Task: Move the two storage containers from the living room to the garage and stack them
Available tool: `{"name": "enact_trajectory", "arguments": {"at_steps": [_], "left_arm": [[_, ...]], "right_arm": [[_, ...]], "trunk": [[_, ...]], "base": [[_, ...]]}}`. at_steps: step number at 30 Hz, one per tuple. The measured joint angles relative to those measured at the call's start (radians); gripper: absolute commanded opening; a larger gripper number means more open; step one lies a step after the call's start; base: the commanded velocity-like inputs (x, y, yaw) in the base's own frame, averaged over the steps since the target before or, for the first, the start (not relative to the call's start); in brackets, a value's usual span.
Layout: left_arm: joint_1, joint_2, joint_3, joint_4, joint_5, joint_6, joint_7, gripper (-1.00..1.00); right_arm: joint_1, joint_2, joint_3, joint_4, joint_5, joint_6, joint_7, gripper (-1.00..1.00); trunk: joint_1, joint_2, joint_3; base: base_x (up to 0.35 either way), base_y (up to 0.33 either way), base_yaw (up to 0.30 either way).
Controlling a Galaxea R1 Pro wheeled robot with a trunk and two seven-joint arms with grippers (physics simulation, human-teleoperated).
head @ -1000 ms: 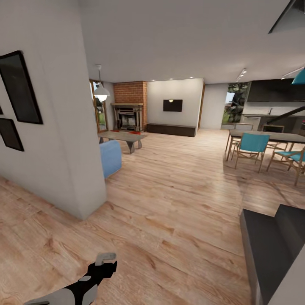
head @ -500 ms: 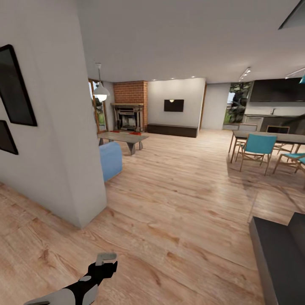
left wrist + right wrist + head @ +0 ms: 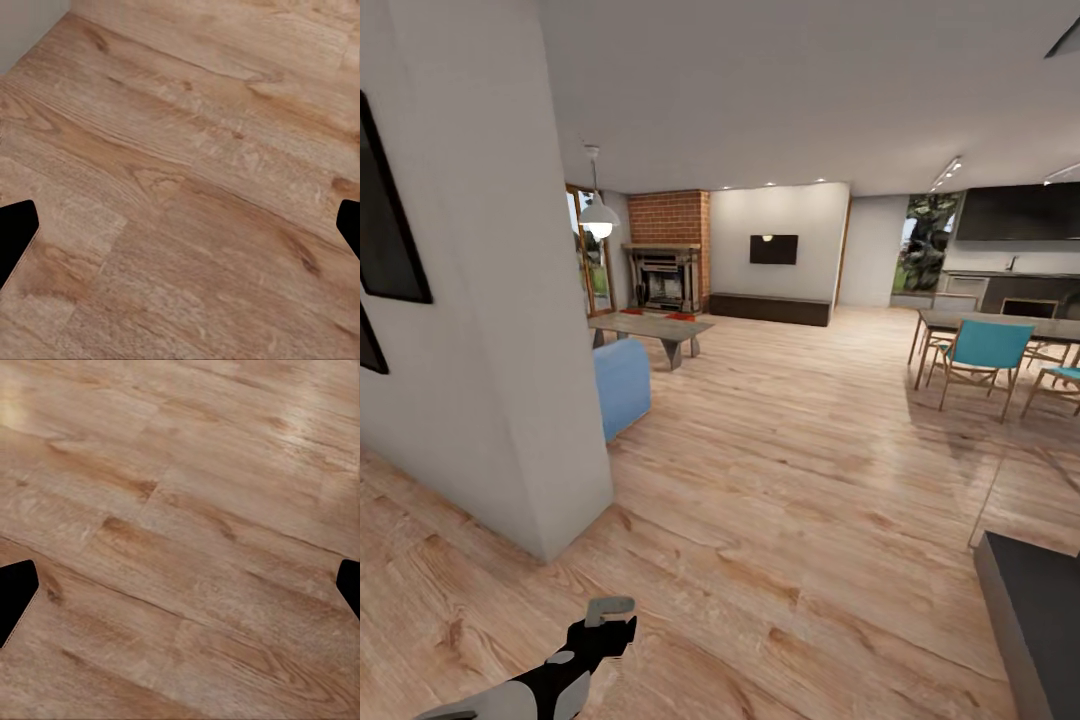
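**Rolling toward the living room**

The view has crept forward since a second ago; the dark stair steps at near right have slid outward. Left gripper (image 3: 180,225) and right gripper (image 3: 180,585) both hang spread apart over plank floor (image 3: 780,480). Far left, two red containers (image 3: 680,316) sit beyond the coffee table (image 3: 650,326) before the brick fireplace (image 3: 665,262).

White partition wall (image 3: 510,300) at left w/ dark framed pictures (image 3: 385,230); pendant lamp (image 3: 598,215) hangs beyond it, above grey coffee table (image 3: 650,327). Wall-mounted TV (image 3: 773,249) over low dark cabinet (image 3: 770,307) on far wall. Dining table (image 3: 1000,325) w/ teal chairs (image 3: 982,350) at right; dark stair steps nearest, lower right.
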Motion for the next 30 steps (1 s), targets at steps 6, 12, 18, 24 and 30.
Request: {"name": "enact_trajectory", "arguments": {"at_steps": [6,12,18,24,30], "left_arm": [[0.000,0.001,-0.001,0.000,0.000,0.000,0.000,1.00],[0.000,0.001,-0.001,0.000,0.000,0.001,0.001,1.00],[0.000,0.001,-0.002,0.000,0.000,0.002,0.001,1.00],[0.000,0.000,-0.002,0.000,0.000,0.002,0.001,1.00],[0.000,0.001,-0.002,-0.001,0.000,0.001,0.001,1.00]], "right_arm": [[0.000,0.000,-0.001,0.001,0.001,0.002,0.001,1.00],[0.000,0.000,-0.002,0.001,0.000,0.003,0.004,1.00],[0.000,0.000,-0.001,0.001,0.000,0.002,0.000,1.00],[0.000,0.000,-0.001,0.001,0.000,0.002,-0.002,1.00],[0.000,0.000,-0.002,0.001,0.000,0.002,-0.001,1.00]], "trunk": [[0.000,0.000,0.000],[0.000,0.000,0.000],[0.000,0.000,0.000],[0.000,0.000,0.000],[0.000,0.000,0.000]], "base": [[0.323,0.078,0.000],[0.325,0.006,0.000],[0.326,0.000,0.000],[0.326,0.000,0.000],[0.326,0.000,0.000]]}}
